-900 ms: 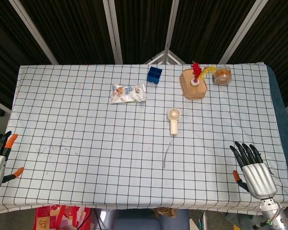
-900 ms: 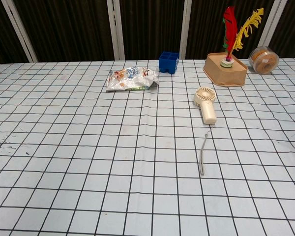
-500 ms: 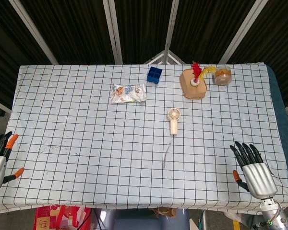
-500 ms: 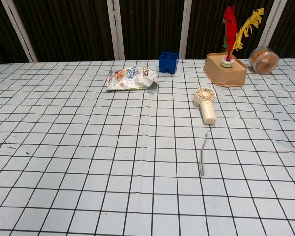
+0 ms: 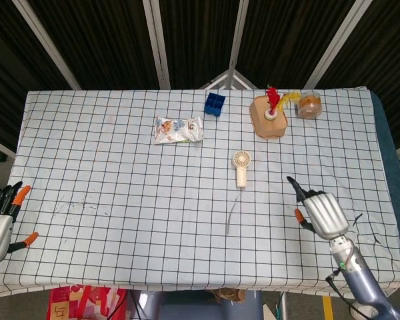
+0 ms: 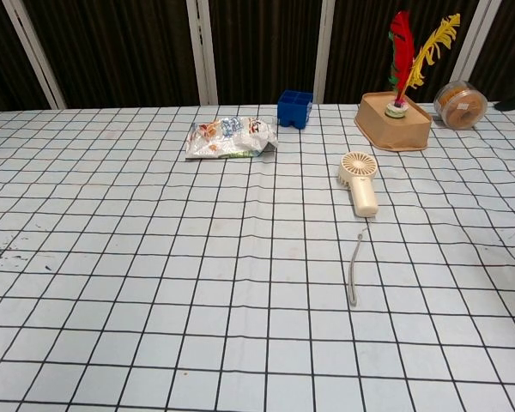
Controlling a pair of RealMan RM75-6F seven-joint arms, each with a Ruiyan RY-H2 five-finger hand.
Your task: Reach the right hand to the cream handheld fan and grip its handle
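The right robot hand [image 5: 322, 212], holding nothing with one finger extended, hovers right of the smooth cream handheld fan [image 5: 241, 167], which lies flat mid-counter [image 5: 120, 173] on gridded cloth, round head far, handle near.

Cream handheld fan [image 5: 241, 167] lies flat on the checked cloth, round grilled head toward the far edge, stubby handle [image 5: 241, 177] pointing toward the near edge. A thin pale cord [image 5: 232, 215] trails from the handle's end toward the near edge. Fan sits left of and farther out than the right hand [image 5: 320, 213], apart from it, with bare cloth between; nothing touches the handle.
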